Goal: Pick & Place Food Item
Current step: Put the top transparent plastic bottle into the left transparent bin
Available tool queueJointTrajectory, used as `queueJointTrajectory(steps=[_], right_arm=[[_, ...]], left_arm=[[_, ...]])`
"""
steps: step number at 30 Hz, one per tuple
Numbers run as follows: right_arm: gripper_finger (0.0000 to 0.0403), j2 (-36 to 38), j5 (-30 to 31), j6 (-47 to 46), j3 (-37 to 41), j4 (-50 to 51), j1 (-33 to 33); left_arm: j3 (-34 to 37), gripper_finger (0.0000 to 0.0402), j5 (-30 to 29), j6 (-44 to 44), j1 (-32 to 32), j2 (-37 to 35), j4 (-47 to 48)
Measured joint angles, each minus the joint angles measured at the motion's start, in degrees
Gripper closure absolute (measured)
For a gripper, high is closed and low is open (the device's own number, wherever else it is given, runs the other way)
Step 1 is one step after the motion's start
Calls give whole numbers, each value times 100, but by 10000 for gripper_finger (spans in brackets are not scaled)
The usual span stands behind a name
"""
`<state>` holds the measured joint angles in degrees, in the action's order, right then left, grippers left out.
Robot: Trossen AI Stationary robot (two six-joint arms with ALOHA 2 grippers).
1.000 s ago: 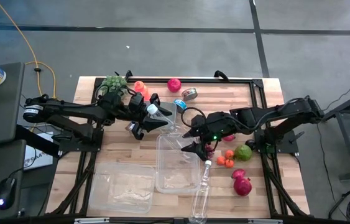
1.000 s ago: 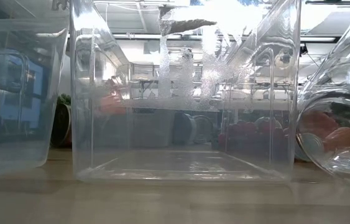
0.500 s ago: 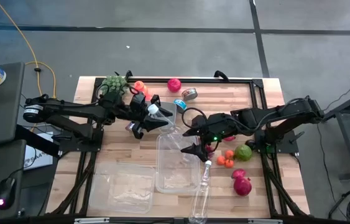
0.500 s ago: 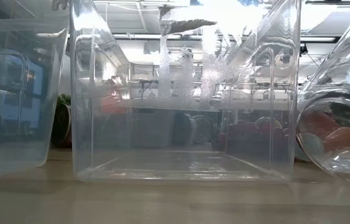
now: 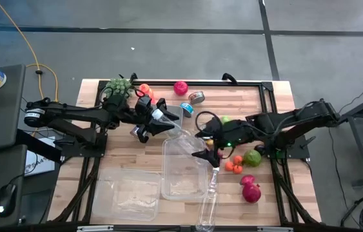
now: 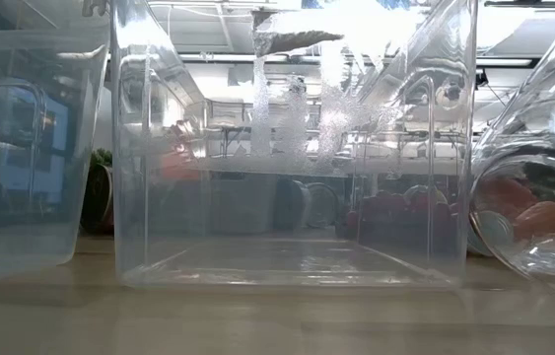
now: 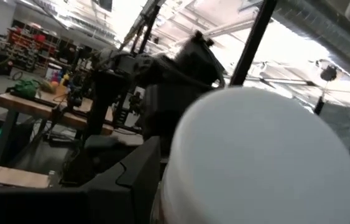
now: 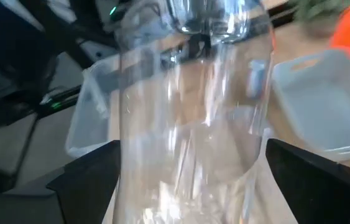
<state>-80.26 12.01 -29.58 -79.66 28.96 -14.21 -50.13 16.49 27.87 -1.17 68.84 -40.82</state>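
A clear plastic bottle [image 5: 175, 132] with a white cap [image 5: 158, 114] hangs slantwise over the far end of a clear tub [image 5: 184, 171]. My left gripper [image 5: 162, 124] is shut on its cap end. My right gripper [image 5: 206, 145] is open at the bottle's bottom end. Its two fingers [image 8: 84, 180] stand wide on either side of the clear body [image 8: 193, 124]. Food lies around: a red fruit [image 5: 180, 87], a green apple [image 5: 253, 157], small oranges [image 5: 233, 165] and red pomegranates [image 5: 251, 190]. My left gripper holds the bottle at its neck end, just past the white cap [image 7: 262, 162], pinched between the two fingers. The fingers come about level from the table's left. The cap hides the place of contact in the wrist view. The bottle is lifted clear and slants toward the right gripper.
A second clear tub [image 5: 128, 196] sits at the near left, and another clear bottle [image 5: 208, 201] lies by the near edge. A leafy green item [image 5: 118, 86], an orange item [image 5: 144, 90] and a can [image 5: 196, 97] sit along the far edge.
My right gripper has opened wider and drawn back a little toward the table's right edge, still at the bottle's bottom end. The bottle stays lifted in my left gripper.
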Motion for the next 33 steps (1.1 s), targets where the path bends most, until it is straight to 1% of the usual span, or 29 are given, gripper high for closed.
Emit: queueJointTrajectory(steps=[3,5,8,10,14,19,22,27,30,33], right_arm=[[19,162,539,-26,0,239,-185],[17,226,857,-29,0,246,-295],[18,394,1104,22,-1,339,-390],[18,433,1203,24,-22,341,-405],[17,437,1128,-27,2,479,-412],[18,449,1124,-35,0,567,-412],[17,442,1194,-35,0,571,-412],[17,453,1285,-44,0,692,-418],[17,466,1359,-76,0,803,-416],[19,590,1335,-84,2,976,-485]], left_arm=[[0,230,-71,-24,0,0,-12],[0,230,-15,5,-2,0,17],[0,234,271,70,30,0,66],[0,234,320,64,36,0,52],[2,234,174,42,4,0,49],[0,234,227,32,-38,0,35],[2,234,225,195,-49,0,32],[2,234,499,363,-72,0,18],[0,235,524,368,-76,0,11],[-73,235,860,524,-61,-19,31]])
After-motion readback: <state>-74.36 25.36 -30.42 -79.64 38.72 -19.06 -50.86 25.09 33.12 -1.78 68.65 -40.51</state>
